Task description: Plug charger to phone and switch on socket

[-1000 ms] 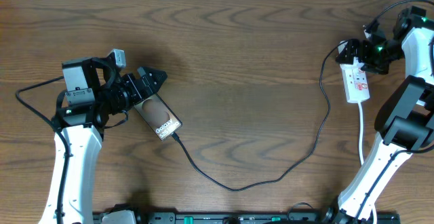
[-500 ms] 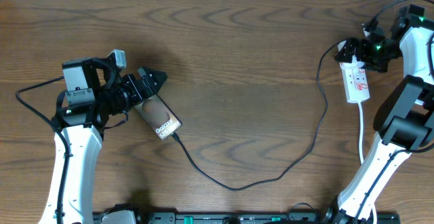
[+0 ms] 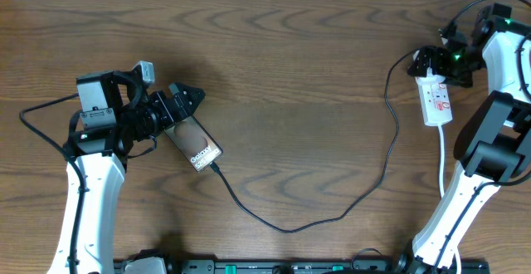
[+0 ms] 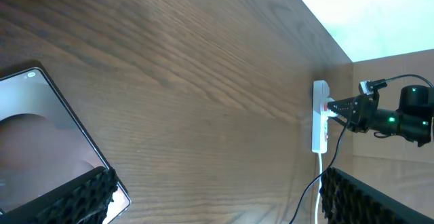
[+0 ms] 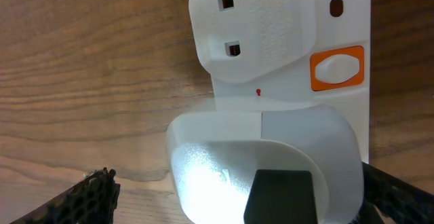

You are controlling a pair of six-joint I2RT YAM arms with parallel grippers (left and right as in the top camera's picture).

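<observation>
The brown wooden desk (image 3: pixel 290 66) fills your overhead view. The left arm (image 3: pixel 83 199) rises along its left edge and the right arm (image 3: pixel 469 195) along its right edge.

Your left end effector (image 3: pixel 181 106) sits over the upper end of the phone (image 3: pixel 195 145) with its jaws spread wide. In the left wrist view one finger (image 4: pixel 81 197) overlaps the phone's corner while the other stands far off to the right, so nothing is pinched.

Your right end effector (image 3: pixel 440 65) is at the far right of the desk, above the top end of the socket (image 3: pixel 437 100), and its jaws are also spread wide. In the right wrist view its fingers flank the white adapter (image 5: pixel 264 163) without closing on it.

The socket lies flat, lengthwise up and down the overhead view. Its white cord (image 3: pixel 441 162) trails toward the near edge.

The phone lies flat and slanted on the left side of the desk, well apart from the socket, with its lettering toward the lower end.

The charger (image 3: pixel 290 228) runs as a thin black cable from the socket's top end, sags in a long loop toward the near edge, and climbs until its tip meets the phone's lower end.

Smallest of all is the switch (image 5: pixel 337 68), a white rocker in an orange frame, just beside the adapter on the socket's face. Neither finger touches it.
</observation>
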